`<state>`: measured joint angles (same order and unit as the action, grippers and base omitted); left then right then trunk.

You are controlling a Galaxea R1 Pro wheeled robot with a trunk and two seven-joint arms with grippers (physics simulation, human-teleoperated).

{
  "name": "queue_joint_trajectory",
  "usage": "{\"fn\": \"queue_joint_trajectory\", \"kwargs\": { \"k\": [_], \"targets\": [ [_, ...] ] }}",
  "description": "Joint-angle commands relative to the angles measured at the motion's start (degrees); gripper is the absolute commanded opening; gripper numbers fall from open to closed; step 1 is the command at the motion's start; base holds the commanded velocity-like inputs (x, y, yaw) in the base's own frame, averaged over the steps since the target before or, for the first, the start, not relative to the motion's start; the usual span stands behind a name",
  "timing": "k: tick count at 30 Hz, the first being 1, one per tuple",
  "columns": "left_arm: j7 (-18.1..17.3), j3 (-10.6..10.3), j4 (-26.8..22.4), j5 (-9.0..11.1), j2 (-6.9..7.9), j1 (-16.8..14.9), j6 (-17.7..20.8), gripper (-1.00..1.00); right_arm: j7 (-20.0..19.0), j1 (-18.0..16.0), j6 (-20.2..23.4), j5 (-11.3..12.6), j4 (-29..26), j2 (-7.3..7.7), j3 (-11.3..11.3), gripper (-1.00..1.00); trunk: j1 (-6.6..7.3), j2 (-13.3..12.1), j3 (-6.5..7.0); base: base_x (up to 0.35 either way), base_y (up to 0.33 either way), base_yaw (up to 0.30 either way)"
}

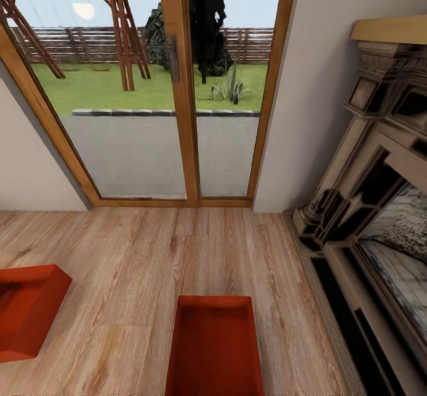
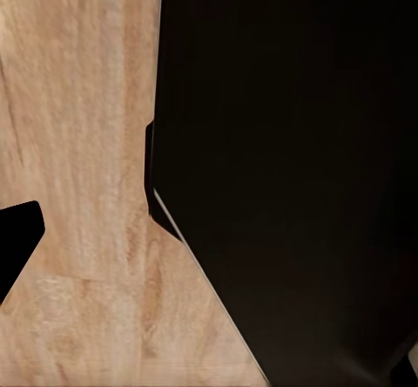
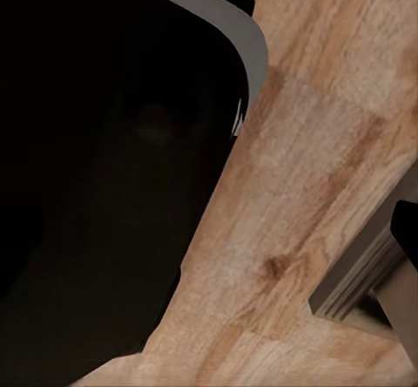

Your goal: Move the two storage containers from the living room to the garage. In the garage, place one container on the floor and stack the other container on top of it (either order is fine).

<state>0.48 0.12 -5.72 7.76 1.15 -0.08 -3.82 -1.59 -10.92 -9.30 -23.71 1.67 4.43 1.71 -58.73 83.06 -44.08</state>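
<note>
Living room, head view, left to right.
- Storage container one (image 1: 26,310): red-orange, open-topped, on the light wood plank floor (image 1: 130,265), cut by the picture's left edge.
- Storage container two (image 1: 214,348): same kind, bottom centre, well apart from the first.
- Wood-framed glass doors (image 1: 178,87): beyond, garden outside.
- Ornate dark fireplace (image 1: 379,206): at right.
- Both grippers: state cannot be told; wrist views give dark shapes over planks.

Two storage containers (image 1: 214,348) (image 1: 26,310) on plank flooring (image 1: 136,265)
</note>
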Motion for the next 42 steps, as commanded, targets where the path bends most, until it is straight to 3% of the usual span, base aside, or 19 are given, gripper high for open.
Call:
{"fn": "queue_joint_trajectory", "kwargs": {
  "k": [1, 42],
  "targets": [
    [0.05, -0.03, 0.01, 0.41, 0.00, -0.01, -0.14, 1.00, -0.10, -0.07, -0.34, -0.19, 0.18, 0.03, 0.20, 1.00, 0.00, 0.02, -0.13, 0.000, 0.000, 0.000],
    [0.05, -0.03, 0.01, 0.41, 0.00, -0.01, -0.14, 1.00, -0.08, -0.07, -0.46, -0.02, 0.18, 0.15, 0.23, 1.00, 0.00, 0.02, -3.83, 0.000, 0.000, 0.000]
  ]
}}
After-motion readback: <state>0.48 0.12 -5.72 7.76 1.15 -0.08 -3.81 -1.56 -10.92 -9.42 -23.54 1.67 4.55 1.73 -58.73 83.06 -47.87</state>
